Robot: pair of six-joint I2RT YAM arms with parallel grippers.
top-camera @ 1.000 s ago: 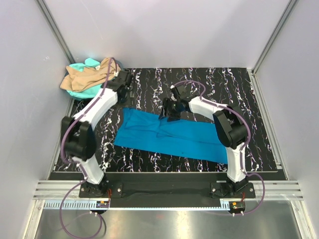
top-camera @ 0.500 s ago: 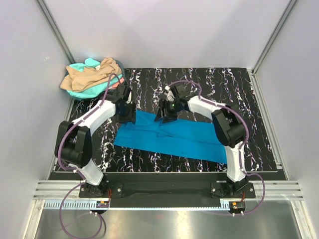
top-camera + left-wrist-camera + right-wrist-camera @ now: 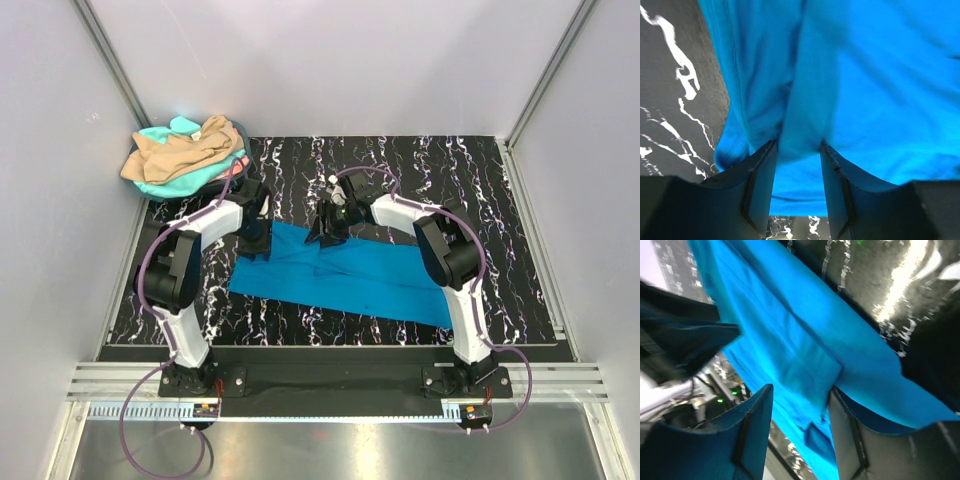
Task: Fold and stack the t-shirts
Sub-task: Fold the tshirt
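The bright blue t-shirt [image 3: 350, 280] lies spread flat across the black marbled table [image 3: 470, 180]. My left gripper [image 3: 252, 236] is down at the shirt's far left corner. In the left wrist view its jaws stand apart [image 3: 797, 145] with a raised fold of blue cloth [image 3: 865, 75] between the tips. My right gripper [image 3: 328, 228] is at the shirt's far edge near the middle. Its jaws [image 3: 801, 390] are open and straddle the blue cloth [image 3: 790, 330]. A tan-beige shirt [image 3: 175, 150] lies crumpled on a mint-turquoise one [image 3: 172, 186], with a sliver of coral-pink [image 3: 240, 160].
The crumpled pile sits at the table's back left corner, against the left wall. Grey enclosure walls with metal posts stand on the left, far and right sides. The arm bases are bolted on a rail [image 3: 330, 380] at the near edge.
My left gripper has swung from beside the pile down to the blue shirt's far left corner. My right gripper has shifted slightly left along the shirt's far edge.
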